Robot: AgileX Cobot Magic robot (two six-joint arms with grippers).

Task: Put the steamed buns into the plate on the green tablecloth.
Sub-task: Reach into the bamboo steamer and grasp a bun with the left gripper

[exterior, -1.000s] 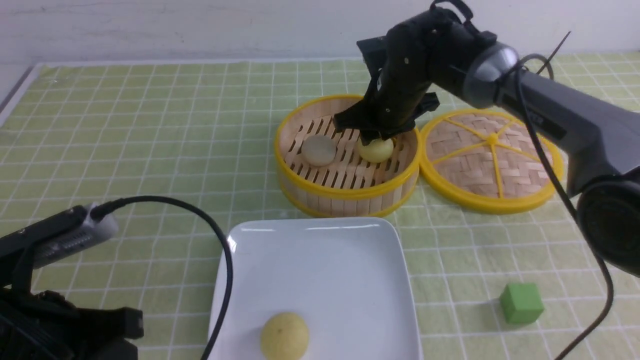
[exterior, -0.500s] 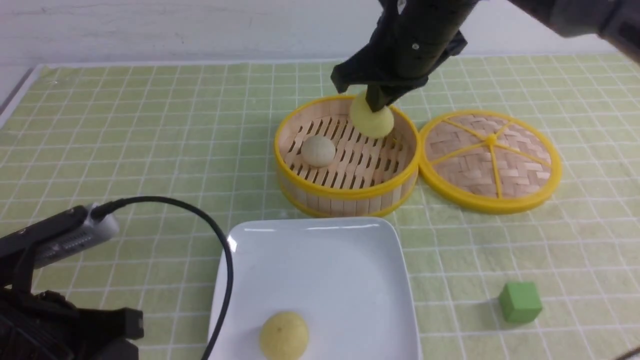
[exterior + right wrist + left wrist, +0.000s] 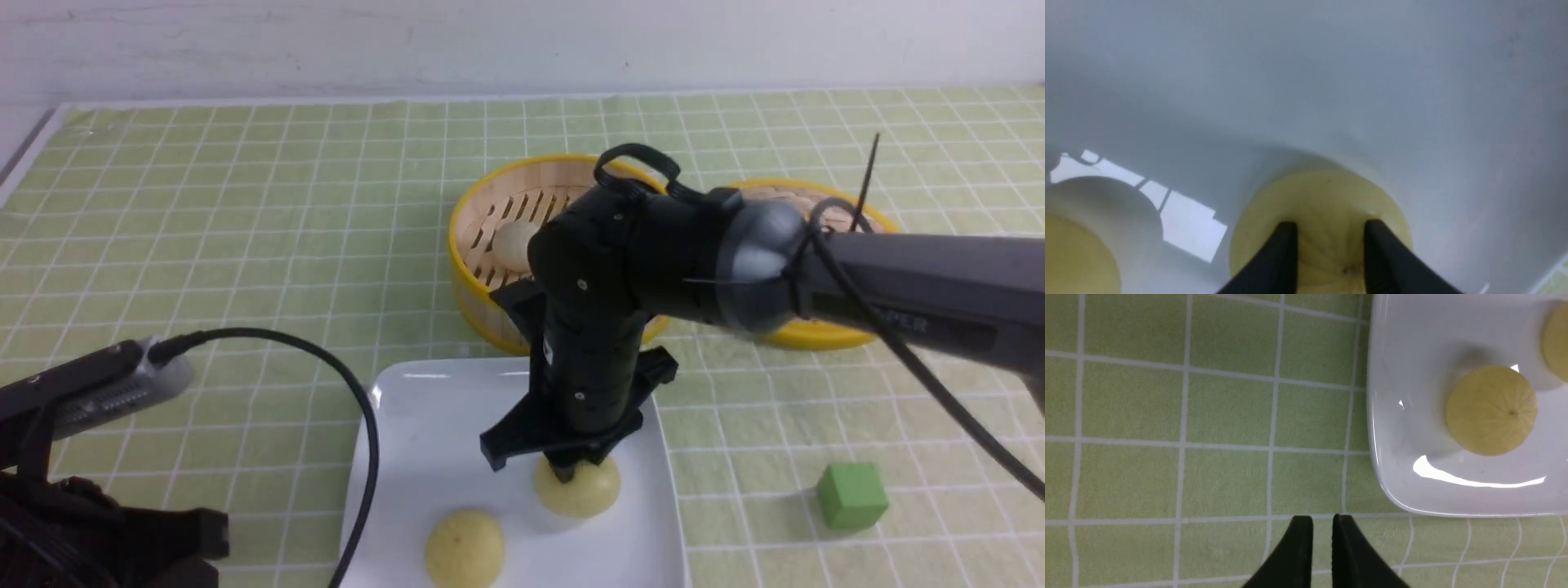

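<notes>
Yellow bun (image 3: 577, 488) on plate (image 3: 424, 457), right end effector (image 3: 565, 472) astride it, grip uncertain.

Two yellow buns (image 3: 465, 549) on white plate (image 3: 424, 425); greyish bun (image 3: 514, 241) apart.

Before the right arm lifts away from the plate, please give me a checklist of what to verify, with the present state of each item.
1. Second yellow bun rests on the plate: ok.
2. Right gripper has let go of it: cannot tell; fingertips sit on its top.
3. First yellow bun apart from it: ok.
4. Pale bun still in the steamer: ok, next to fetch.
5. Left gripper off the plate, over the cloth: ok.
</notes>
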